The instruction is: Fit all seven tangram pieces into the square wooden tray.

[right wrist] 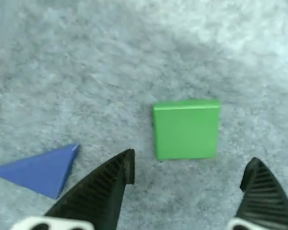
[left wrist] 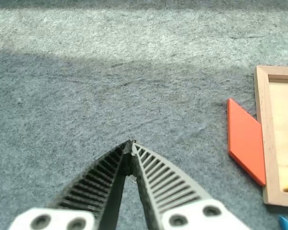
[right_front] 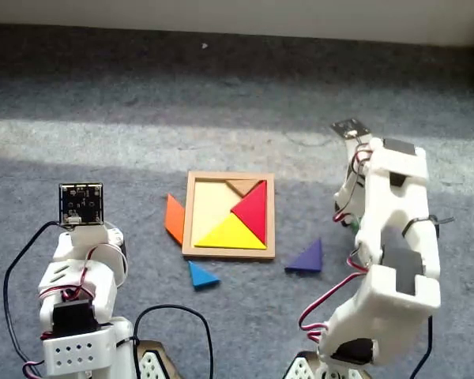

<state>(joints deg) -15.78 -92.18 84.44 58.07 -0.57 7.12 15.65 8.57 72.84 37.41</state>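
Note:
The square wooden tray (right_front: 189,213) lies mid-carpet holding a red triangle (right_front: 253,210), a yellow triangle (right_front: 230,234) and a small tan triangle (right_front: 242,186). An orange parallelogram (right_front: 174,219) (left wrist: 246,141) rests against the tray's (left wrist: 266,139) left rim. A light blue triangle (right_front: 201,275) lies below the tray, a dark blue triangle (right_front: 308,257) (right wrist: 41,170) to its right. A green square (right wrist: 186,128) lies flat just ahead of my right gripper (right wrist: 189,170), which is open and hovers over it. My left gripper (left wrist: 131,146) is shut and empty over bare carpet, left of the orange piece.
Grey carpet covers the whole area, with a sunlit band across the back. The right arm (right_front: 391,237) stands tall over the spot right of the dark blue triangle. The left arm (right_front: 83,268) sits at the front left. Cables loop near both bases.

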